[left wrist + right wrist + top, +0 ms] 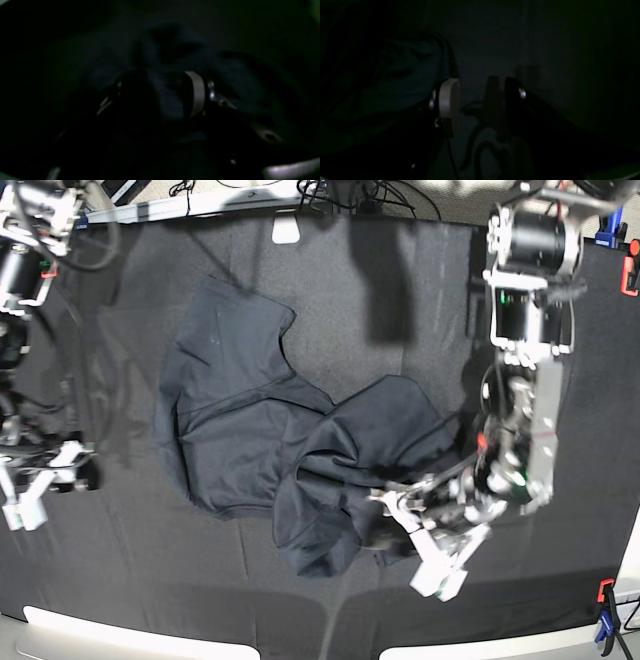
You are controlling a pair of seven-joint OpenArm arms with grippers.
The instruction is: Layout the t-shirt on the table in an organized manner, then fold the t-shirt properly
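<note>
The dark t-shirt [240, 430] lies rumpled in the middle of the black table [400, 300]. Its left half is spread flat, and its right part is bunched into a mound. My left gripper [405, 540] is at the mound's lower right edge. In the left wrist view the left gripper [155, 97] stands open, with bluish shirt cloth [237, 75] under and between its jaws and no visible pinch. My right gripper [45, 483] moves open above the table, off to the shirt's left. In the right wrist view the right gripper [480, 97] holds nothing, and the shirt [402, 72] lies beside it.
Red-orange clamps [630, 275] [603, 590] sit on the table's right edge. A small white piece [287, 230] lies at the far edge, with cables behind it. The left arm's column [530, 270] stands over the table's right side. Both wrist views are very dark.
</note>
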